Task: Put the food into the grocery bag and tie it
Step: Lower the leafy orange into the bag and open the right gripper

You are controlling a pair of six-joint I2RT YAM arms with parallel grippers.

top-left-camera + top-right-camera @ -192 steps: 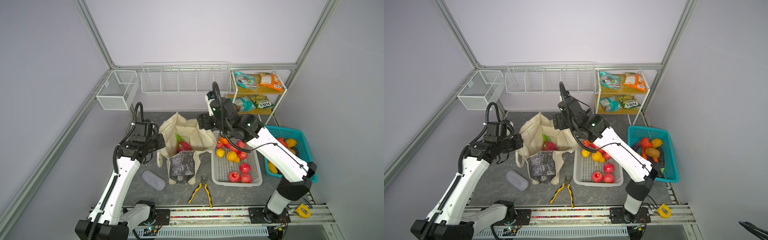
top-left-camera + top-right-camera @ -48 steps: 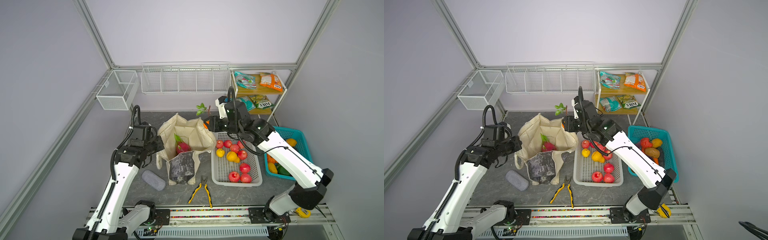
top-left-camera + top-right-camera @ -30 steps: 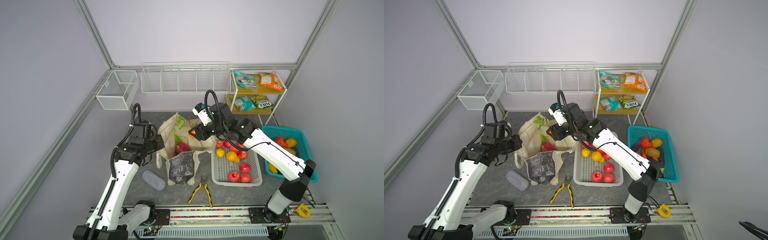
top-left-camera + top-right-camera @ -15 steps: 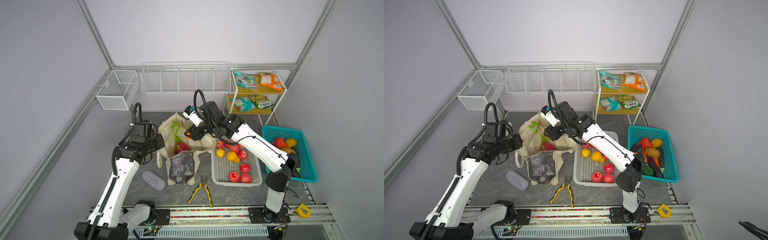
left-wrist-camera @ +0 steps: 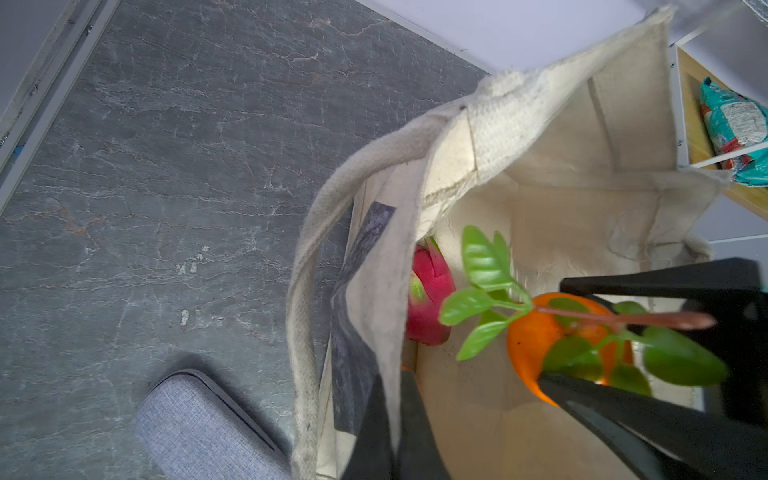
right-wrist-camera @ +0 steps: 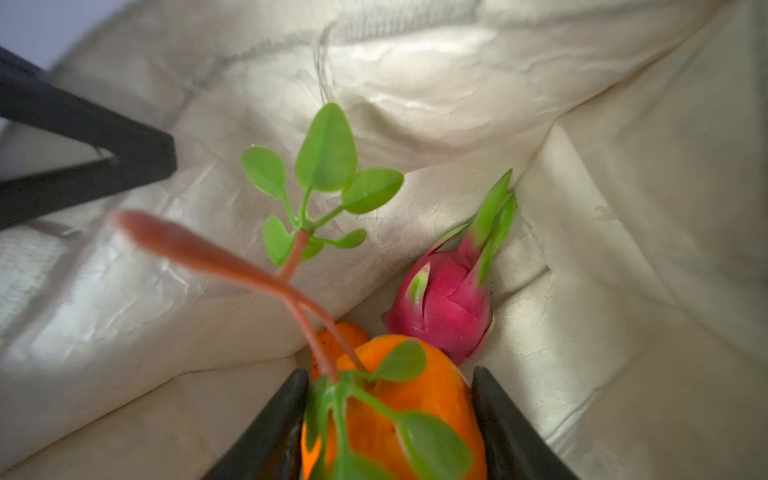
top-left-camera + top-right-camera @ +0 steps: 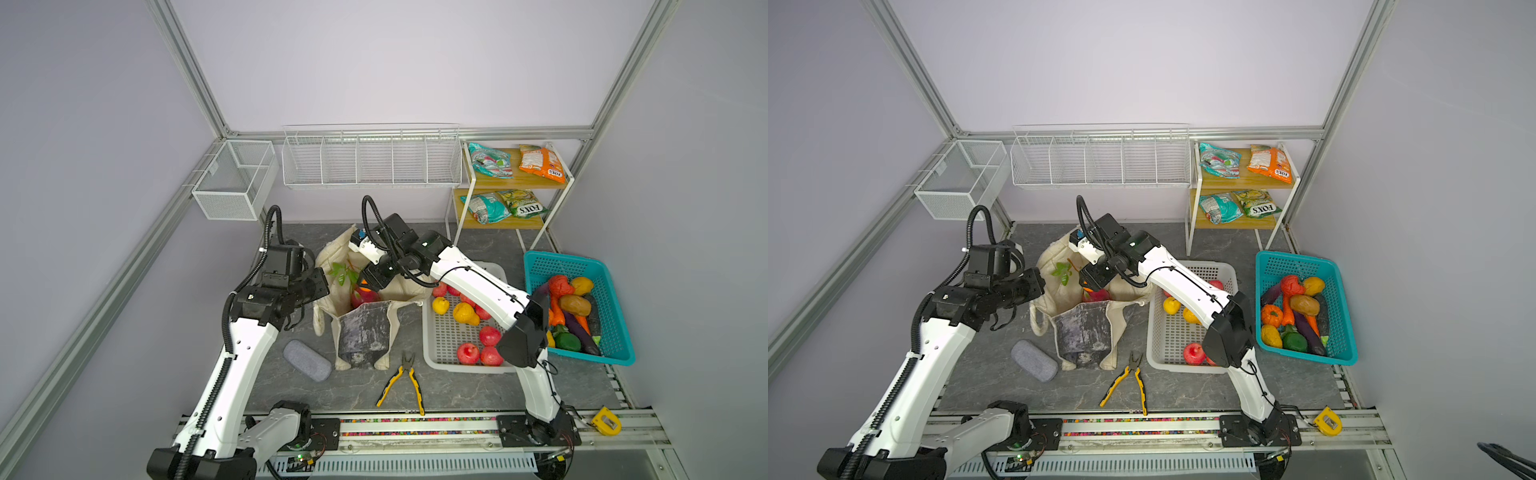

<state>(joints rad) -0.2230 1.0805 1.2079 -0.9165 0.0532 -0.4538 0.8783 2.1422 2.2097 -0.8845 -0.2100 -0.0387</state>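
The right gripper [image 6: 388, 419] reaches down into the open mouth of the grocery bag [image 7: 332, 259], its two black fingers [image 6: 274, 436] closed partway around a leafy-stemmed orange [image 6: 419, 399]. The fruit is inside the bag, near a pink dragon fruit [image 6: 444, 305] that lies on the bag's floor. The left gripper [image 5: 395, 395] is pinched tight on the bag's rim, canvas caught between its fingers. The bag itself stands on the grey table [image 7: 457, 390], just beside the white basket [image 7: 446, 338].
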